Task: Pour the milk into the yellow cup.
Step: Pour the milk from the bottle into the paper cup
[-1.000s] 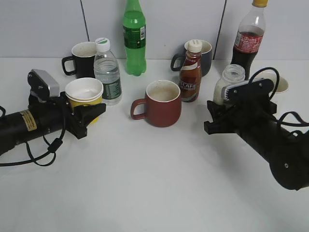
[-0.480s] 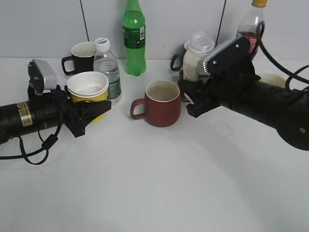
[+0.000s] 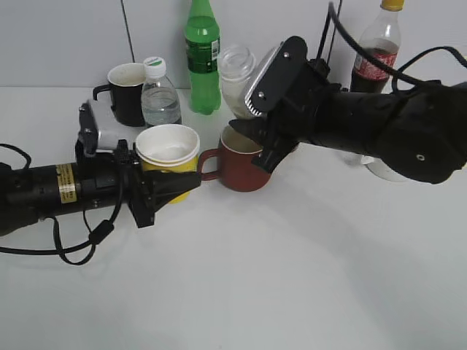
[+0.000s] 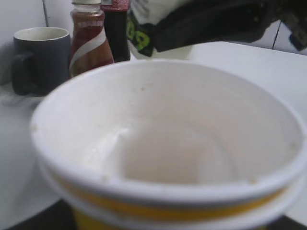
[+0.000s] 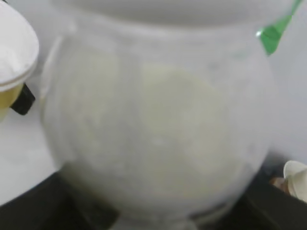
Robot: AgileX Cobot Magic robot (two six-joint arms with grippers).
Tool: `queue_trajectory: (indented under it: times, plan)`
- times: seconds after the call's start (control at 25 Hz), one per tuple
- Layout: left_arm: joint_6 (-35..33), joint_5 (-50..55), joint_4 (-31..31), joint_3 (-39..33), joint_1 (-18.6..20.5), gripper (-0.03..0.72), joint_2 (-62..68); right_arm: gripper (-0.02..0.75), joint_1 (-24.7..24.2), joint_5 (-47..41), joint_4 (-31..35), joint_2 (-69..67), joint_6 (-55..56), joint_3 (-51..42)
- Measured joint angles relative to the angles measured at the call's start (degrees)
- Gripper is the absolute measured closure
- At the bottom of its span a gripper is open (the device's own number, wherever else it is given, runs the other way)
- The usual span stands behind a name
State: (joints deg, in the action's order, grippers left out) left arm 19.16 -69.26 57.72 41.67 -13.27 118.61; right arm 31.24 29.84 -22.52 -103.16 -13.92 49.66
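Observation:
My left gripper (image 3: 169, 186) is shut on the yellow cup (image 3: 169, 154), which it holds upright just left of the dark red mug. The cup's white inside fills the left wrist view (image 4: 168, 143) and looks empty. My right gripper (image 3: 248, 117) is shut on the milk bottle (image 3: 235, 76) and holds it raised above the red mug, up and to the right of the cup, tilted a little left. Its cloudy body fills the right wrist view (image 5: 158, 129), with the cup's rim at the left edge (image 5: 12, 52).
A dark red mug (image 3: 244, 164) stands between the grippers. Behind are a black mug (image 3: 128, 91), a clear water bottle (image 3: 160, 95), a green bottle (image 3: 203, 58) and a cola bottle (image 3: 378, 51). A dark mug (image 4: 41, 57) and the brown coffee bottle (image 4: 88, 38) show in the left wrist view.
My right gripper has carried the milk bottle up and left, over the red mug. My left gripper has moved the yellow cup right, toward the mug.

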Motion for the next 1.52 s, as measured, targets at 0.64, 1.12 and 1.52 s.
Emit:
queue_trajectory:
  times: [0.64, 1.12, 1.52]
  plan:
    - [0.2, 0.0, -3.0, 1.7, -8.4, 0.326, 0.0, 0.303, 0.3, -1.6, -0.1, 0.0, -27.8, 0.6]
    - [0.2, 0.0, -0.9, 1.7, -8.4, 0.326, 0.0, 0.303, 0.3, -1.5, 1.8, 0.0, -43.3, 0.6]
    - [0.2, 0.0, 0.8, 1.7, -8.4, 0.327, 0.0, 0.303, 0.3, 0.4, 1.9, 0.0, -49.5, 0.6]
